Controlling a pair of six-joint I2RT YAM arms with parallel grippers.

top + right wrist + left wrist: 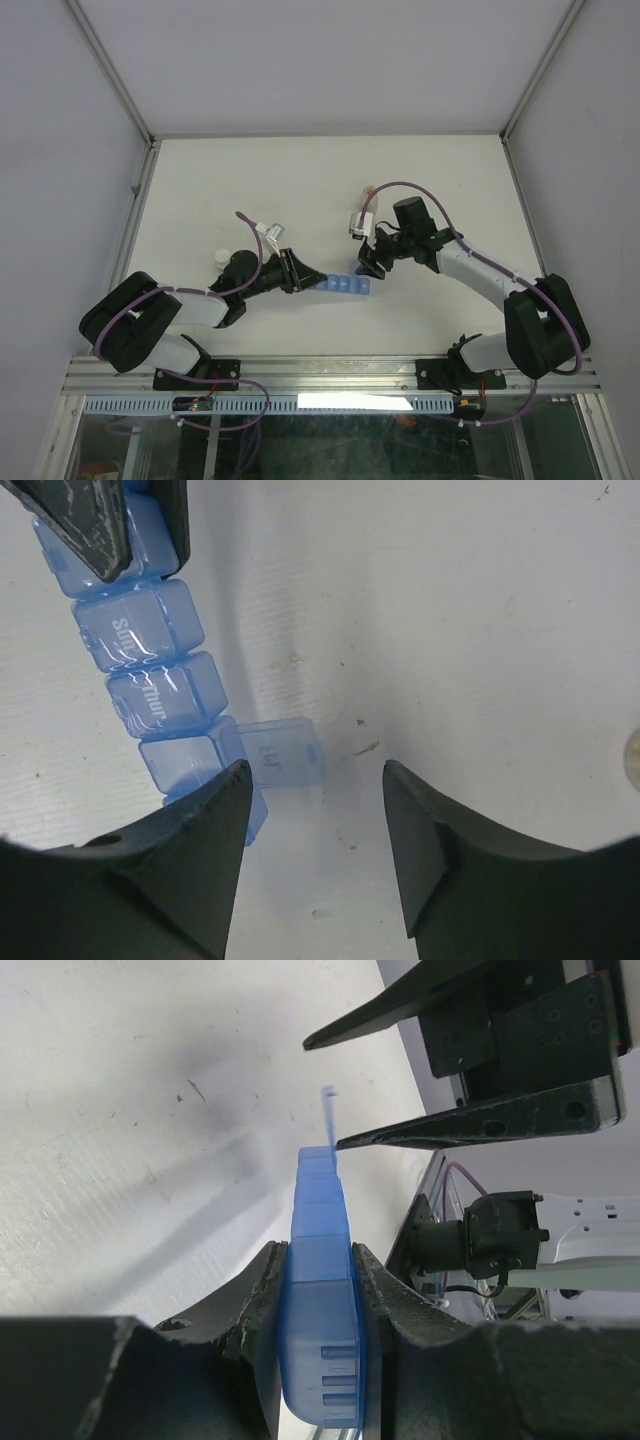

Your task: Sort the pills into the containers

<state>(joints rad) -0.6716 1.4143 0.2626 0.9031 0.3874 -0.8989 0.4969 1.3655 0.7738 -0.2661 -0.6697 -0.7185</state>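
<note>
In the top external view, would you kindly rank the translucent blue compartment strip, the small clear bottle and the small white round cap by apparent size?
1. The translucent blue compartment strip: clearly largest.
2. The small clear bottle: tiny, but somewhat larger than the cap.
3. The small white round cap: smallest.

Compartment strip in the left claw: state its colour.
The strip is translucent blue, clearest in the right wrist view.

Table [300, 180]: white, faintly scuffed surface.
Walls [330, 60]: plain pale grey panels on three sides.
Frame rail [330, 370]: aluminium, along the near edge.
Light: even, soft shadows.
</note>
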